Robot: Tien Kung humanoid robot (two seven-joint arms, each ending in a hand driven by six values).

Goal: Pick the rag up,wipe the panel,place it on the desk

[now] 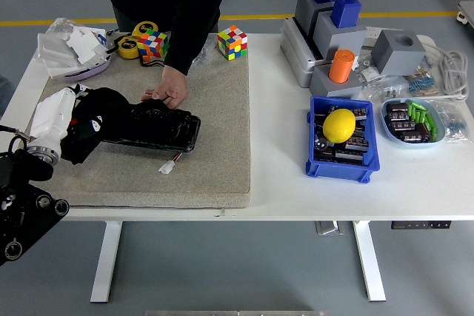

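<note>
A black panel (167, 128) lies on the grey felt mat (215, 153), a small white connector (167, 167) trailing from its near edge. My left hand (83, 137), black below a white forearm, comes in from the left and is closed on the black rag (101, 111). Rag and hand sit at the panel's left end, partly off it over the mat. Black on black hides the separate fingers. A person standing at the far side presses one hand (169, 94) on the panel's far edge. The right arm is out of view.
Two colour cubes (153, 44) (232, 41), yellow tape (129, 48) and a bowl of plastic wrap (74, 48) line the mat's far side. To the right are a blue bin (326, 166) holding a lemon (340, 125), a grey fixture (333, 35) and a light-blue dish (404, 137).
</note>
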